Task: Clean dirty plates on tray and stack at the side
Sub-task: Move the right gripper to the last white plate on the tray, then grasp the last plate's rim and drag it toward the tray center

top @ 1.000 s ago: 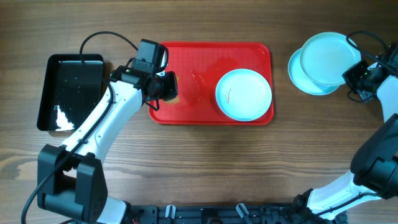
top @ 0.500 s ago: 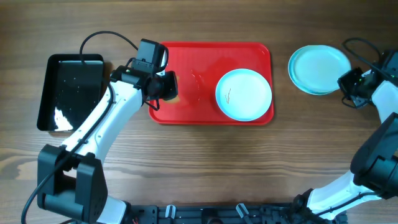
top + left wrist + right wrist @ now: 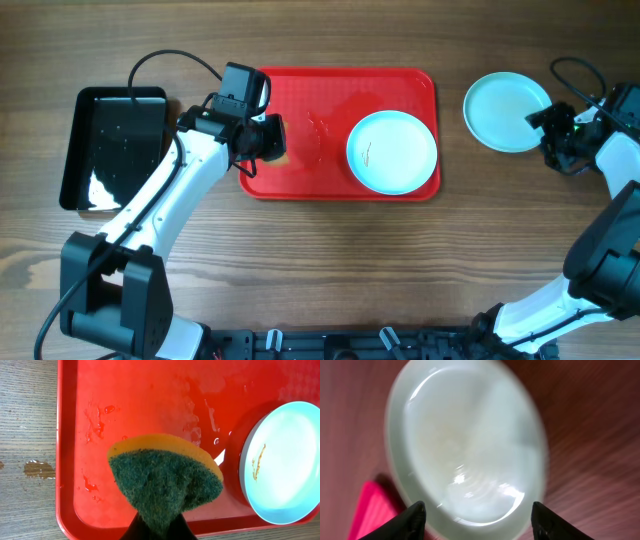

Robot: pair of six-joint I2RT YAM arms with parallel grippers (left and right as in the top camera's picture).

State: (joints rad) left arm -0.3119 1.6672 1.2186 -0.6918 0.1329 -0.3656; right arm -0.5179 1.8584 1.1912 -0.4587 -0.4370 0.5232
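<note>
So the left claw (image 3: 262, 138) is clamped on the sponge (image 3: 165, 480), hanging over the left end of the tray (image 3: 300, 90). The dirty plate (image 3: 391, 151) sits at the right end, so it's a straight shot right along the tray's long side, and that arm's nearer. The right claw (image 3: 480, 519) is spread wide just beside the side stack (image 3: 506, 110) on the surface. The left wrist view shows the brown smear (image 3: 257, 462) clearly, overhead barely. The right wrist view's blurry, so I can't tell how many plates are stacked.

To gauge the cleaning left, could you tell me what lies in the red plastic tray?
One round pale blue plate with a brown smudge sits at the red tray's right end; water drops wet its floor. Anything beneath the plate is hidden.
</note>
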